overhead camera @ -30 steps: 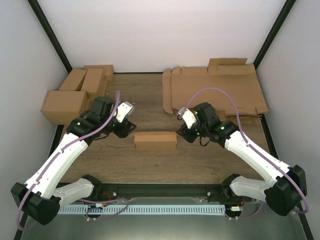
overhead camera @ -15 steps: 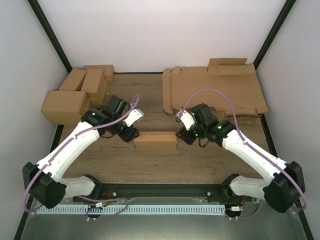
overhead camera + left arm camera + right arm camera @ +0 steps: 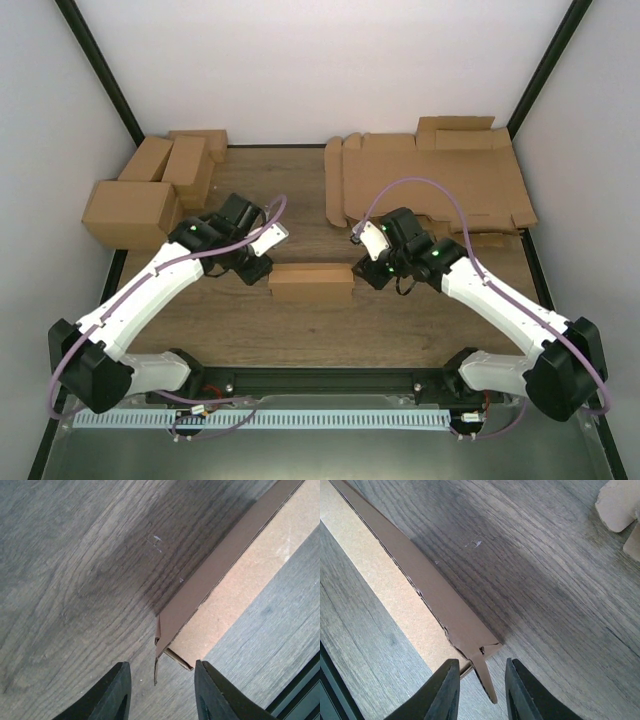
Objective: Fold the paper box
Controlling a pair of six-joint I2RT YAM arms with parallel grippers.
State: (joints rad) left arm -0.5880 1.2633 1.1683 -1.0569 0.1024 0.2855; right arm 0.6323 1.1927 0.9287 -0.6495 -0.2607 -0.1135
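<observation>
A: Where is the paper box [image 3: 311, 283] sitting?

B: On the counter [image 3: 300, 200], about midway between its left and right edges and nearer the near edge than the far one. It lies lengthwise, left to right, as a closed, low brown block.

A: And the left tool [image 3: 258, 270]?

B: Right at the box's left end. In its wrist view the two fingers [image 3: 116, 692] stand parted, with the box's corner and a small loose flap in the gap between them. Neither finger touches the cardboard, so it has hold of nothing.

A: The right tool [image 3: 366, 272]?

B: At the box's right end. Its fingers [image 3: 446, 690] stand closer together but still apart. A thin cardboard tab pokes out from the box's corner into the gap between them, and I can see no contact, so nothing is held there either.

A: Anything else on the counter?

B: A pile of flat brown sheets [image 3: 430, 185] in the far right corner, and a group of finished brown boxes [image 3: 150, 185] in the far left corner, both well apart from the paper box
</observation>
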